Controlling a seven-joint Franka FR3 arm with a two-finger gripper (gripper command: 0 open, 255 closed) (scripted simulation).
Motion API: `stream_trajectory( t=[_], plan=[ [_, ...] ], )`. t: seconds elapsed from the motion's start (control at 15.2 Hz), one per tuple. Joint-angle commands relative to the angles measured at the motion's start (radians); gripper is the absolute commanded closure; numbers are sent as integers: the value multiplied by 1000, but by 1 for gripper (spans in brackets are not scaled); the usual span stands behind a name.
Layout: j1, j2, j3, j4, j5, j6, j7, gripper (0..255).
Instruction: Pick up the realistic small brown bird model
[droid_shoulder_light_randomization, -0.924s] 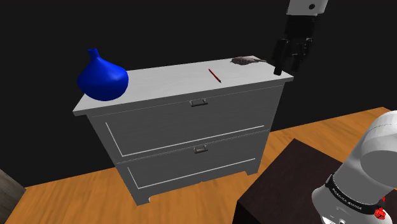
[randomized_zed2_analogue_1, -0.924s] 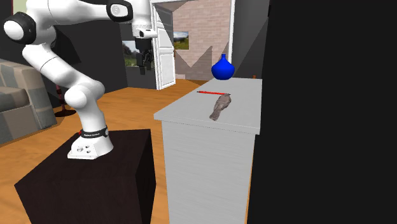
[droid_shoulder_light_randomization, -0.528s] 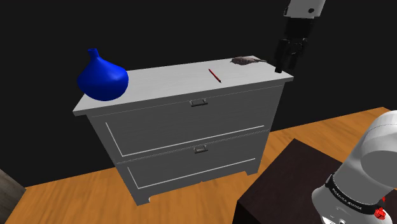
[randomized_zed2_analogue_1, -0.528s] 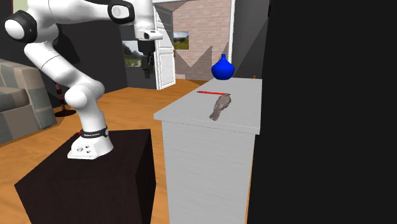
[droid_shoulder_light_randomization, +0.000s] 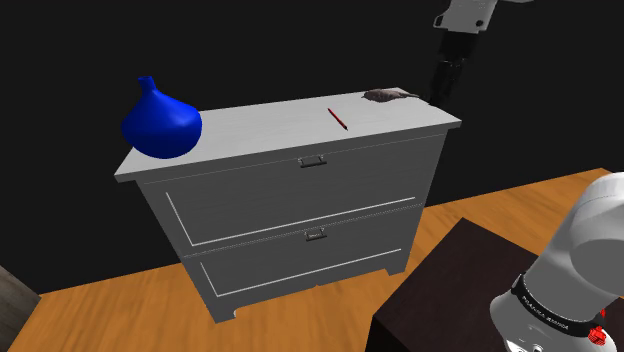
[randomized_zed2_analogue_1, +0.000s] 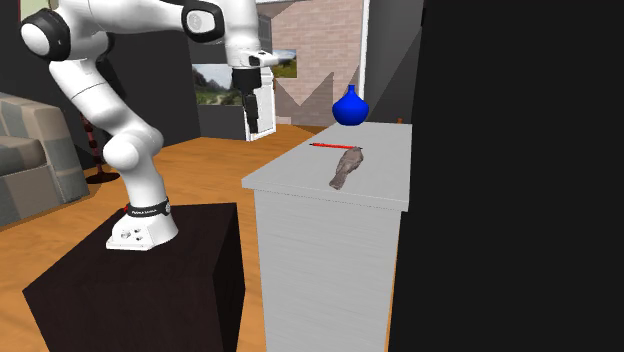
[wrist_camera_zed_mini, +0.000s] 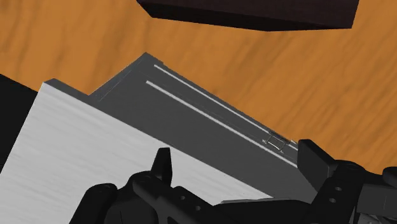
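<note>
The small brown bird (droid_shoulder_light_randomization: 388, 95) lies on its side at the corner of the white dresser's top (droid_shoulder_light_randomization: 270, 125) on the shoulder view's right. In the second exterior view the bird (randomized_zed2_analogue_1: 347, 167) rests near the dresser's near end. My black gripper (droid_shoulder_light_randomization: 443, 85) hangs just past that corner, a little above the top and apart from the bird. Seen from the second exterior view, the gripper (randomized_zed2_analogue_1: 255, 115) is off the dresser's side, over the floor. In the wrist view the gripper (wrist_camera_zed_mini: 238, 159) is open, with the dresser top (wrist_camera_zed_mini: 95, 159) beneath it and nothing between its fingers.
A red pencil (droid_shoulder_light_randomization: 338, 118) lies on the dresser between the bird and a blue round vase (droid_shoulder_light_randomization: 160, 120) at the far end. Two drawers (droid_shoulder_light_randomization: 300, 205) face the wooden floor (droid_shoulder_light_randomization: 130, 310). The dark stand (randomized_zed2_analogue_1: 140, 270) sits beside the dresser.
The gripper has turned about its axis and shifted toward the dresser corner, sinking a little in the second exterior view. The bird, pencil and vase have not moved.
</note>
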Motion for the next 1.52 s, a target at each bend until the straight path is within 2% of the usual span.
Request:
stream_trajectory(
  t=[0.0, 0.33, 0.53, 0.73, 0.99, 1.32, 1.45],
  plan=[
    [15, 63, -50, 43, 2, 30, -104, 0],
    [56, 247, -161, 190, 63, 76, -351, 0],
    [71, 376, -219, 300, 132, 84, -506, 0],
    [64, 517, -258, 429, 224, 72, -661, 0],
    [10, 716, -271, 635, 359, 21, -848, 0],
    [-121, 972, -225, 972, 505, -91, -1013, 0],
    [-126, 982, -219, 974, 510, -83, -1022, 0]
  ],
)
